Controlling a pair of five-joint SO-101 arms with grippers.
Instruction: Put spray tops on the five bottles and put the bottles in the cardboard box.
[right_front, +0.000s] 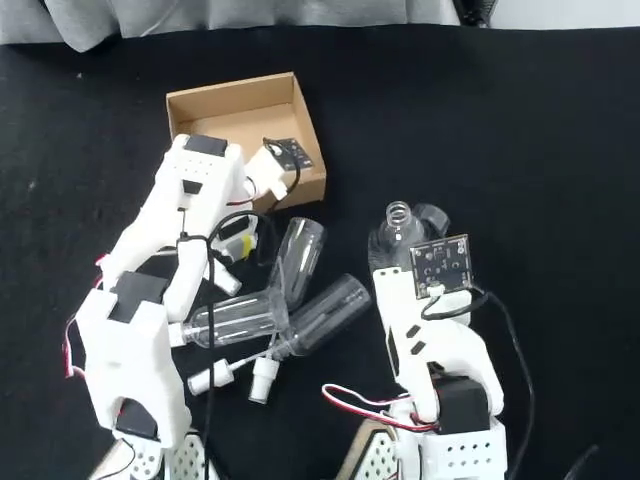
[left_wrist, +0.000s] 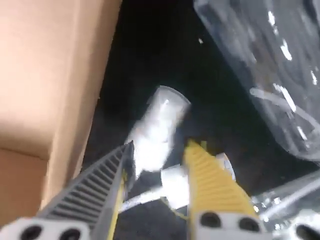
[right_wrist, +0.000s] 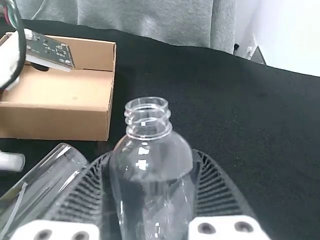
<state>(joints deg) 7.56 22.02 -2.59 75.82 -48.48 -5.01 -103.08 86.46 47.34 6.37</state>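
Beside the cardboard box, the left gripper hangs low over a spray top. Its jaws are parted either side of it and not visibly pinching, likely lining up a pick. Three lying bottles fan out on their sides, with two loose spray tops near them. The right gripper clamps an upright bottle, long axis vertical and open neck pointing up, presumably presented for capping.

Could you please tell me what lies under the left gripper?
A white spray top lies on the black table between the open fingers of the left gripper. Part of it is hidden behind the yellow finger.
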